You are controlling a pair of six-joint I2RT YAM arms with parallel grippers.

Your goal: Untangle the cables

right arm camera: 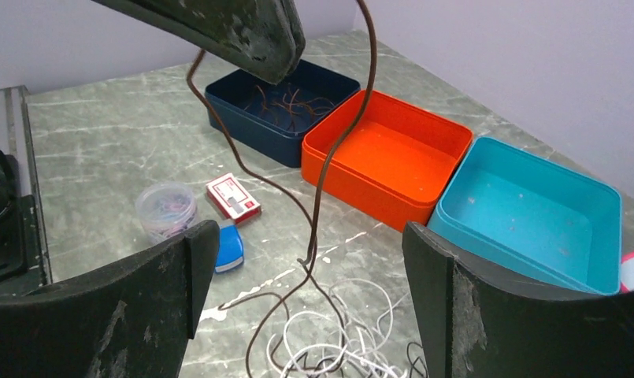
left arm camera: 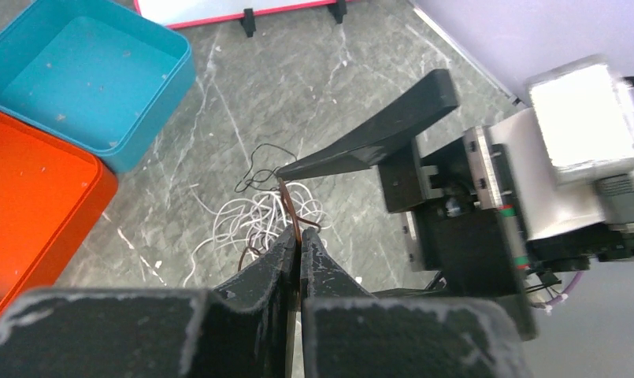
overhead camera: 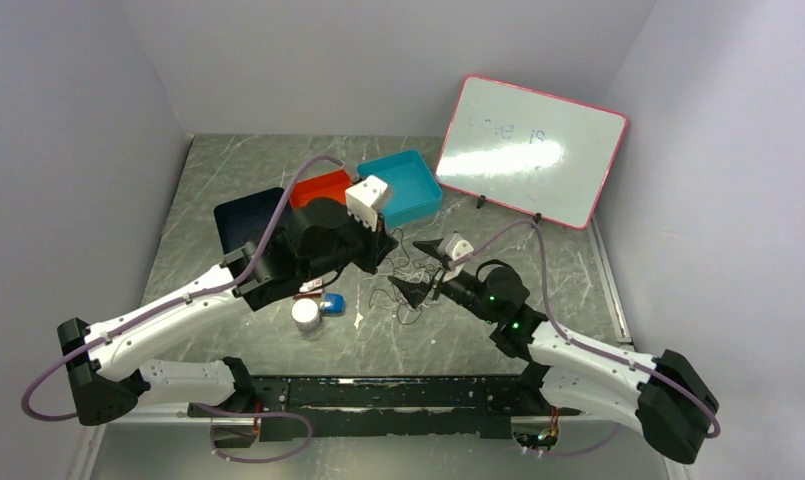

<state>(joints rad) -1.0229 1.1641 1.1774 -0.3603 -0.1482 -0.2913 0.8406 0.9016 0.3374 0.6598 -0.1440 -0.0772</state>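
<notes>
While our left gripper pinches one thin brown cord raised above the tangle of thin white and black cables on the grey marble table, our right gripper stands wide open just beside it, so next, we judge, it must grip the cord too.

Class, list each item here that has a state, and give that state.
Left tool, shut on brown cable.
Right tool, open.
White cables, tangled on the table.
Navy bin, holds other cables.
Orange bin, empty.
Teal bin, empty.
</notes>
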